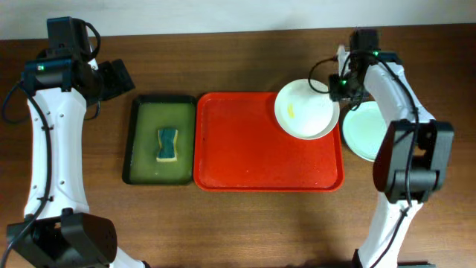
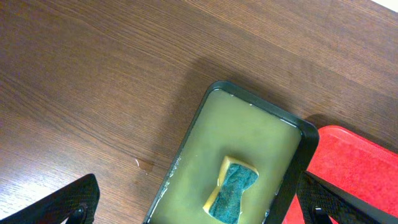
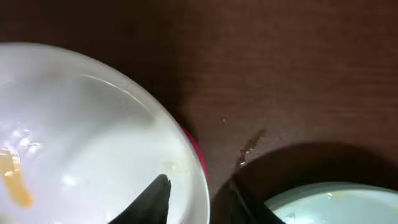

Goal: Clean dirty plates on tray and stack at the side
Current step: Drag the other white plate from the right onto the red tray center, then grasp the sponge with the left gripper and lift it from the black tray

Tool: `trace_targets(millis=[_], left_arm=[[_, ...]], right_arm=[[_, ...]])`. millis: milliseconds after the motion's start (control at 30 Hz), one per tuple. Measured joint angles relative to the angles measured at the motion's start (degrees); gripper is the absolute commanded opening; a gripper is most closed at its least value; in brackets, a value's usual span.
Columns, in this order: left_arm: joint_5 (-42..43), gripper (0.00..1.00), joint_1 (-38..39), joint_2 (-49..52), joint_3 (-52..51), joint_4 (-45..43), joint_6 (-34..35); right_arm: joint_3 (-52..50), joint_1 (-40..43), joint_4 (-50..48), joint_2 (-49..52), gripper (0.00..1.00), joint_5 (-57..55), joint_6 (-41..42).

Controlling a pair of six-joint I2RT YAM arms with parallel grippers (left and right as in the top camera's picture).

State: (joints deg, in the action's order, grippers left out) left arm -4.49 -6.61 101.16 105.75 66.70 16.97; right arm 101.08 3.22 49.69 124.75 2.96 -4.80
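Wood-grain table (image 1: 245, 223) runs bare along the near side of the red tray (image 1: 253, 149), which lies near its middle with the long side across. Just left of the red tray, almost touching its rim, sits the green tray (image 1: 145, 141), holding a yellowish liquid and a sponge (image 1: 168, 144) with its blue-green face up. Just right of the red tray, a pale blue-green plate (image 1: 361, 132) rests on the wood, partly hidden by the right arm; whether it is one plate or several cannot be told. At the red tray's far right corner is the white plate (image 1: 305, 110), overhanging the far rim, with a yellow smear (image 1: 291, 112) inside it. The right gripper (image 3: 199, 193) is at this plate's far right edge, one finger over the inner face and the other outside the rim, closing on the plate. Beyond the far left of the red tray, above the green tray's far corner, the left gripper (image 2: 196, 186) hangs with its fingers spread wide, holding nothing.
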Motion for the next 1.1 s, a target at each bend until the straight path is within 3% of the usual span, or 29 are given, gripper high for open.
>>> trace_targets(millis=[233,300,433,567,767,833,1000,1033,1067,1100], left_arm=[[0.0,0.99,0.0,0.0,0.0,-0.02,0.02],[0.0,0.99,0.0,0.0,0.0,0.0,0.02],[0.0,0.99,0.0,0.0,0.0,0.0,0.02],[0.0,1.0,0.0,0.0,0.0,0.0,0.02],[0.0,1.0,0.0,0.0,0.0,0.0,0.0],[0.0,0.99,0.0,0.0,0.0,0.0,0.02],[0.0,0.99,0.0,0.0,0.0,0.0,0.02],[0.0,0.99,0.0,0.0,0.0,0.0,0.0],[0.0,0.99,0.0,0.0,0.0,0.0,0.02],[0.0,0.99,0.0,0.0,0.0,0.0,0.0]], right_arm=[[-3.61,0.0,2.93,0.17,0.2,-0.15,0.42],[-3.61,0.0,2.36,0.17,0.04,-0.17,0.31],[-3.61,0.0,2.93,0.17,0.04,0.42,3.1],[-3.61,-1.49,7.56,0.17,0.04,8.46,5.07],[-3.8,-15.02,18.45,0.17,0.05,10.08,9.35],[-3.82,-17.38,22.36,0.17,0.36,10.08,13.09],[-3.82,-16.55,22.47,0.17,0.53,11.65,16.81],[-3.82,-14.6,22.47,0.17,0.88,15.04,16.96],[-3.82,-12.24,22.45,0.17,0.99,18.78,16.81],[-3.82,-9.35,22.47,0.17,0.93,22.71,17.03]])
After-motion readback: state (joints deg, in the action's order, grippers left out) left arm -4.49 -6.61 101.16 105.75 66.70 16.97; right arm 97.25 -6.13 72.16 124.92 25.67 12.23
